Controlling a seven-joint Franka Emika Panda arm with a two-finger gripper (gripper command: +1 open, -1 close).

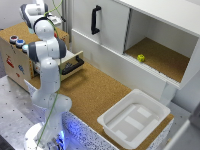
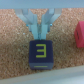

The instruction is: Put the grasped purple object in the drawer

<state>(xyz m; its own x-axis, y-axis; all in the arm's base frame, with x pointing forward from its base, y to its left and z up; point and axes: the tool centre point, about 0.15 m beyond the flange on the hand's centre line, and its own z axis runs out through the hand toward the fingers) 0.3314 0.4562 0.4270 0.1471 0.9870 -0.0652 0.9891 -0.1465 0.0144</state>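
**Purple cube marked "3" below the closed fingers, drawer standing open**

I am watching the wrist view, where the gripper (image 2: 41, 33) is holding its two pale fingers (image 2: 33, 23) shut above the purple object (image 2: 41, 54), a dark purple cube. The fingers are drawn in narrow, with nothing between them. A yellow figure is facing me on the cube's front; it is reading as a "3", or an "E" if seen the other way round. Cork surface is filling the background, and a red object (image 2: 79, 36) is showing at the frame's margin, apart from the cube.

In the exterior view the white arm (image 1: 47, 60) is standing at the desk's edge toward the exterior view's left, and it is hiding the gripper and cube from me there. The drawer (image 1: 70, 61) is sitting pulled out of its cork-textured box (image 1: 12, 60) near the desk's far left corner, its black bar handle (image 1: 73, 66) facing outward. Coloured buttons (image 1: 16, 40) are sitting on top of the box; I cannot read any markings there.
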